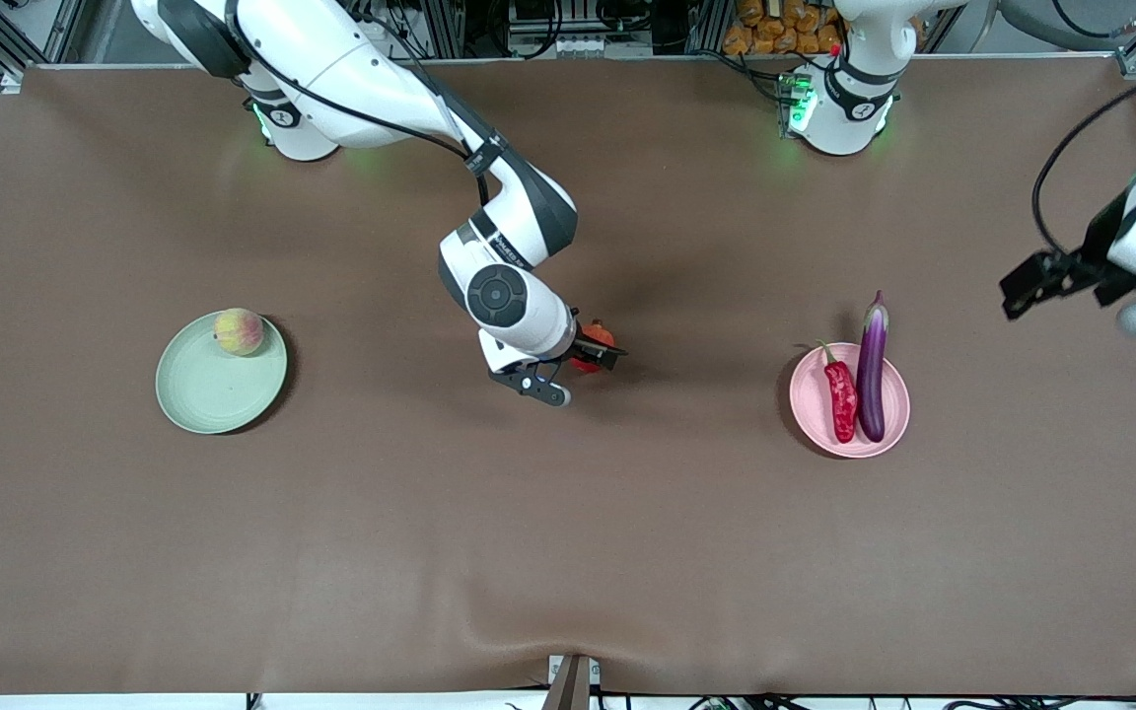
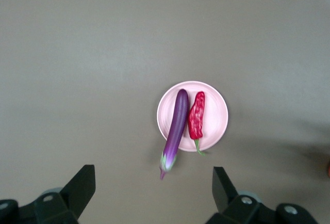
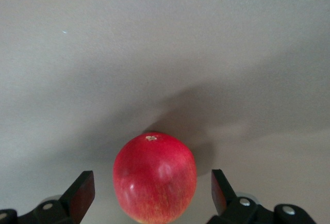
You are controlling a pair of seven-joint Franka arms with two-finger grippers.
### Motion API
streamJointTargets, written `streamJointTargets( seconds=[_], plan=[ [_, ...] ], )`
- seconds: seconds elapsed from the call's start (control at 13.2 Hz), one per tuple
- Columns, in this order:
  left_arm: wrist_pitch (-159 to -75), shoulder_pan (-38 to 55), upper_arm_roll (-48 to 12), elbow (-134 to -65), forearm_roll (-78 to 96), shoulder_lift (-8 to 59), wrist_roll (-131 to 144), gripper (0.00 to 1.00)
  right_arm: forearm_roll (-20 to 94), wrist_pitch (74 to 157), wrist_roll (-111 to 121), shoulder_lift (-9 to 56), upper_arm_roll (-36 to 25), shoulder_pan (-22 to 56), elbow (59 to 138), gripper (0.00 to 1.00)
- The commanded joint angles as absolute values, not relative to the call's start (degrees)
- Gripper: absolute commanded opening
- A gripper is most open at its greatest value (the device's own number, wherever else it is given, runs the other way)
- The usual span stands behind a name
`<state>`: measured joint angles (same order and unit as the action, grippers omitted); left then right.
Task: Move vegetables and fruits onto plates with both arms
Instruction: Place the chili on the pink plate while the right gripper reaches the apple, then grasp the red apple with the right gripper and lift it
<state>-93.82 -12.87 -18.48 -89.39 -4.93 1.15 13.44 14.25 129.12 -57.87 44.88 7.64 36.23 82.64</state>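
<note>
A brown cloth-covered table (image 1: 568, 552) stretched wide; on the pale pink round plate (image 1: 803, 409) lay a wrinkled red chili pepper (image 1: 840, 394) beside a glossy purple eggplant (image 1: 872, 367); the pale green plate (image 1: 203, 394) carried a yellow-pink peach (image 1: 239, 331); mid-table, the right gripper (image 3: 153, 193) straddled, fingers spread, a round red fruit (image 3: 154, 177); the left gripper (image 2: 153, 190) waited aloft, fingers apart; shelving ran along the arms' bases.

Two plates are sitting well apart on the table (image 1: 568, 552). The plate (image 1: 203, 394) toward the right arm's end is holding the peach (image 1: 239, 331) at its rim. The other plate (image 1: 815, 399), toward the left arm's end, is carrying the chili (image 1: 840, 392) and eggplant (image 1: 872, 367) side by side, the eggplant overhanging the rim. The pomegranate (image 1: 598, 335) is lying between the plates.
</note>
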Motion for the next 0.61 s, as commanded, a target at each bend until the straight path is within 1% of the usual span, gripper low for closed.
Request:
streamJointTargets(
  seconds=[0.0, 0.23, 0.38, 0.45, 0.53],
  plan=[
    [-91.58, -16.17, -18.63, -89.29, -0.63, -1.22, 11.6, 1.0, 12.83, 130.94, -60.73, 47.1, 7.12, 37.7, 80.16, 1.0],
    [-90.88, -17.66, -18.63, -91.04, -0.18, -3.68, 5.91, 1.0, 12.57, 131.57, -61.61, 48.77, 7.03, 39.02, 79.28, 1.0],
    [-91.14, -18.63, -18.37, -94.81, 0.26, -6.84, 3.44, 1.0, 10.73, 131.57, -61.61, 49.04, 7.03, 39.64, 79.37, 1.0],
    [-92.45, -18.55, -18.02, -97.97, 0.52, -8.86, 3.17, 1.0, 10.46, 131.4, -61.44, 49.04, 7.03, 39.64, 79.37, 0.82],
    [-93.5, -18.46, -17.93, -100.0, 0.53, -10.09, 3.16, 1.0, 9.15, 131.14, -61.26, 49.04, 7.03, 39.64, 79.37, 0.5]
  ],
)
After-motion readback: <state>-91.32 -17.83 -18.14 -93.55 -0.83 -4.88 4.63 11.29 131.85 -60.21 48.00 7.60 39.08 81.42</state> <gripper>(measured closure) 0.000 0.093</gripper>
